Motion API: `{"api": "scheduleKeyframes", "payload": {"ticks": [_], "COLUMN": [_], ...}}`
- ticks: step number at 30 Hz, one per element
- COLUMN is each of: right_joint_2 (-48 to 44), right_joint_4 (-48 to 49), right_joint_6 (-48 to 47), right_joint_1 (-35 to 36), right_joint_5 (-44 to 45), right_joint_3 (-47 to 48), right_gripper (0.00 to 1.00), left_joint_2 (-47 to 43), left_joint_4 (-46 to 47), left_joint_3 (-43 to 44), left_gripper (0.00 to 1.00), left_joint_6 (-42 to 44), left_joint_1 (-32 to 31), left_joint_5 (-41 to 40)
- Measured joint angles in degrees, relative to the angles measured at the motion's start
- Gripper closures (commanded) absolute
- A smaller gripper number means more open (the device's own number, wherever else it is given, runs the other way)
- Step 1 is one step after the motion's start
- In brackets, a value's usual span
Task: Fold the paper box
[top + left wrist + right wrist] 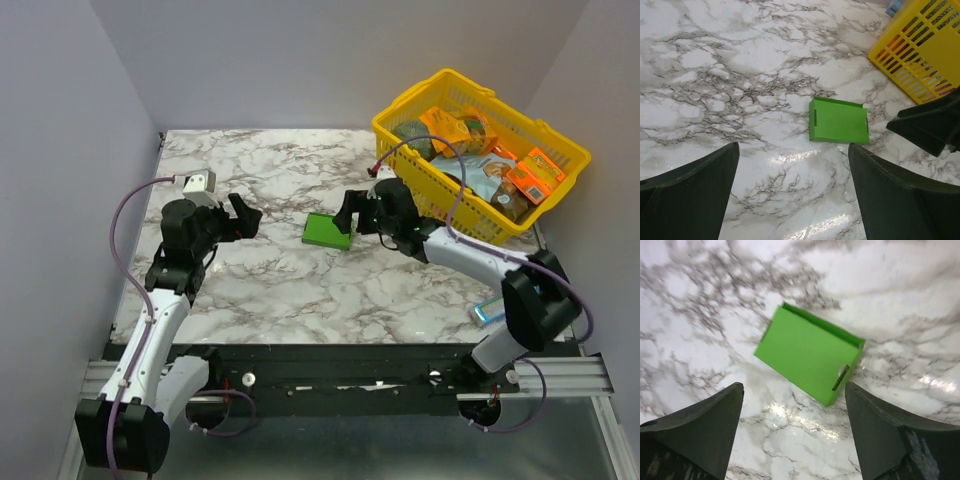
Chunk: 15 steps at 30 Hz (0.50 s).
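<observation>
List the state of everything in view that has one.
Box: folded up, lying on the table, not held.
Left gripper: open, empty, short of the box.
Right gripper: open, empty, well above the box, no grip.
Basket: upright at the far right corner, full of packs.
Blue pack: flat on the table, partly hidden by the right arm.

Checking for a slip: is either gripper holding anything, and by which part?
Nothing is held: left gripper and right gripper are open; the paper box lies free on the table.
</observation>
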Motion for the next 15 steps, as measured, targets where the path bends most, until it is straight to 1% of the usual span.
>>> {"api": "scheduleKeyframes", "payload": {"ticks": [2, 5, 9, 12, 15], "right_joint_2": [-5.73, -15.37, -26.25, -31.15, -33.29], "right_joint_4": [-0.02, 0.90, 1.36, 1.20, 0.46], "right_joint_6": [-1.79, -4.59, -8.13, -9.99, -11.45], "right_joint_1": [-0.44, -1.86, -8.15, -13.42, -15.39], "right_joint_5": [0.46, 1.05, 0.94, 0.83, 0.83], "right_joint_3": [-0.28, -2.03, -5.05, -6.75, -7.45], "right_gripper": [0.04, 0.01, 0.00, 0.00, 0.00], "left_joint_2": [-1.09, -2.69, -5.33, -7.19, -8.07], "left_joint_4": [0.39, 0.52, 0.63, 1.05, 1.20], "left_joint_3": [0.00, 0.00, 0.00, 0.00, 0.00], "left_gripper": [0.01, 0.01, 0.01, 0.01, 0.01], "left_joint_6": [0.02, 0.39, 0.92, 1.07, 1.09], "left_joint_1": [0.00, 0.00, 0.00, 0.00, 0.00], "left_joint_5": [-0.11, -0.81, -2.29, -3.63, -4.70]}}
